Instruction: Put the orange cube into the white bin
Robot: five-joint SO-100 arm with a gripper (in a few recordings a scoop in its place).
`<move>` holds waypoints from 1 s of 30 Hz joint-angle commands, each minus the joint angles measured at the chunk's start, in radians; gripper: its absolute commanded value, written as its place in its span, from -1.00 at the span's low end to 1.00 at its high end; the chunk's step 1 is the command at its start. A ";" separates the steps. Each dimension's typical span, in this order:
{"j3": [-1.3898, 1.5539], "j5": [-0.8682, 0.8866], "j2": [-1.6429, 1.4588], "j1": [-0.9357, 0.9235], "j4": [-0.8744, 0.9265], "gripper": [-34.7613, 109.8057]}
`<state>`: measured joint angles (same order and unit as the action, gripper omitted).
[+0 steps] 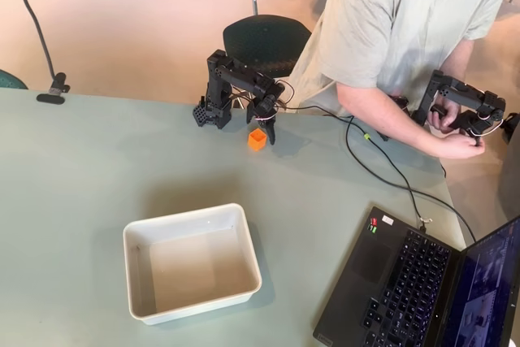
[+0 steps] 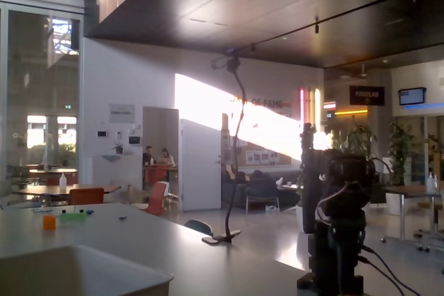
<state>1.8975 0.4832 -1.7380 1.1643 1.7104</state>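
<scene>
In the overhead view the orange cube (image 1: 257,140) rests on the pale green table just in front of the black arm's base. My gripper (image 1: 263,131) points down right at the cube, not holding it; how far its fingers are open is unclear. The white bin (image 1: 146,237) stands well apart from the cube, nearer the table's front edge, with nothing inside. In the fixed view the arm (image 2: 340,220) is a dark silhouette at the right and the bin's rim (image 2: 83,268) fills the lower left corner; the cube is hidden there.
An open laptop (image 1: 422,282) lies at the front right, and a black cable (image 1: 382,164) runs across the table to it. A person (image 1: 398,30) sits behind the table's right end. A gooseneck stand's foot (image 1: 51,91) sits at the back left edge.
</scene>
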 commanded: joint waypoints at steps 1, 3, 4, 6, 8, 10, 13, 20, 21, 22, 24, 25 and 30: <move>0.000 0.080 -0.006 0.002 0.005 0.49; 0.000 0.114 -0.005 0.006 0.005 0.49; 0.000 0.123 -0.005 0.014 0.005 0.49; 0.000 0.126 -0.003 0.031 0.005 0.49; 0.000 0.127 -0.003 0.044 0.005 0.49; 0.000 0.127 -0.003 0.055 0.005 0.49; 0.000 0.127 0.006 0.061 0.003 0.49; -0.002 0.127 0.152 0.063 -0.061 0.48; -0.002 0.127 0.164 0.063 -0.071 0.48; -0.002 0.127 0.176 0.063 -0.083 0.48; -0.002 0.127 0.190 0.063 -0.098 0.48; 0.000 0.127 0.192 0.063 -0.104 0.48; 0.002 0.127 0.195 0.063 -0.127 0.48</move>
<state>1.8975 0.6059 -1.5432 1.2210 1.5907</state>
